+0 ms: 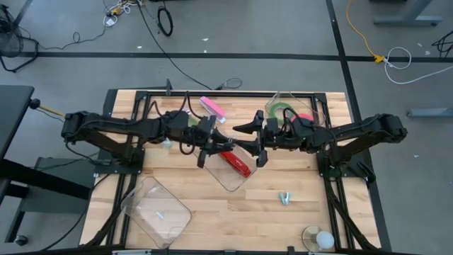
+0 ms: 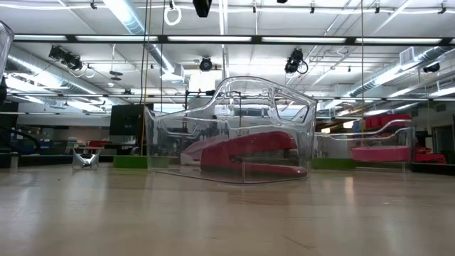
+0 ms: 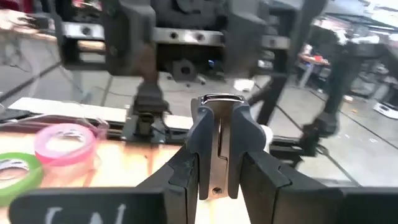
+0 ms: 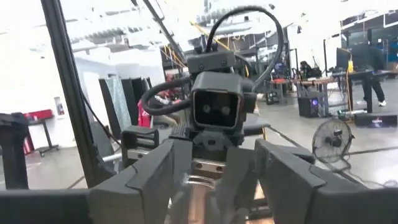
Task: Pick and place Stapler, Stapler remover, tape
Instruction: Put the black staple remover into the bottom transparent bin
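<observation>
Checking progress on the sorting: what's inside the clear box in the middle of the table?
A red stapler lies inside the clear box. The hands above cover part of the box, so anything else there is hidden.

- High view looks straight down on the whole counter (image 1: 212,205).
- Low view sits at counter height, close to the stapler (image 2: 245,151) (also seen from above).
- Wrist cameras face each other.

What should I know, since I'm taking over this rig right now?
Left gripper: shut on the dark grey, metal-tipped stapler remover, raised over table centre.
Right gripper: open, facing it.
Red stapler: inside the clear plastic box beneath them.
Green and pink tape rings: in the clear tub, far right.
Done: red stapler, tape in the tub.
Left: place the held remover; a small silver item, a pink stapler and another green tape ring lie loose.
</observation>
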